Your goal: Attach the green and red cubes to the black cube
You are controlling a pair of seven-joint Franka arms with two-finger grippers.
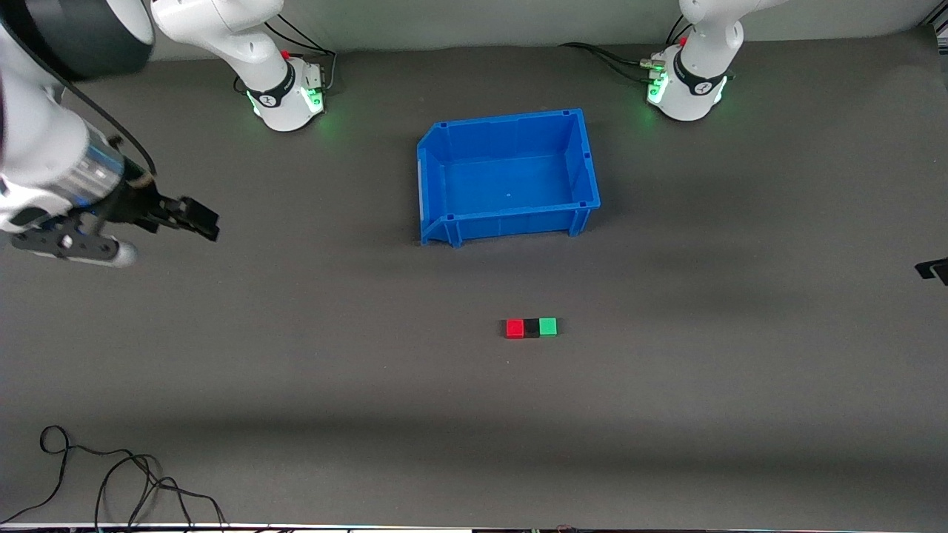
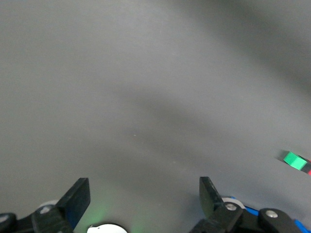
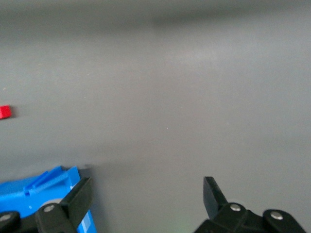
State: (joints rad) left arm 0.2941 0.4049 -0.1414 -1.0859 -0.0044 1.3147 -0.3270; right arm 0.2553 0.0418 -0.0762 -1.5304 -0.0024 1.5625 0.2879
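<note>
A red cube, a black cube and a green cube lie touching in one row on the grey table, the black one in the middle. My right gripper is open and empty, up over the right arm's end of the table. In the right wrist view only the red cube shows, far off. My left gripper shows only as a dark tip at the edge of the front view. It is open and empty in the left wrist view, with the green cube far off.
An empty blue bin stands farther from the front camera than the cubes, between the two arm bases; its corner shows in the right wrist view. Loose black cables lie near the front edge at the right arm's end.
</note>
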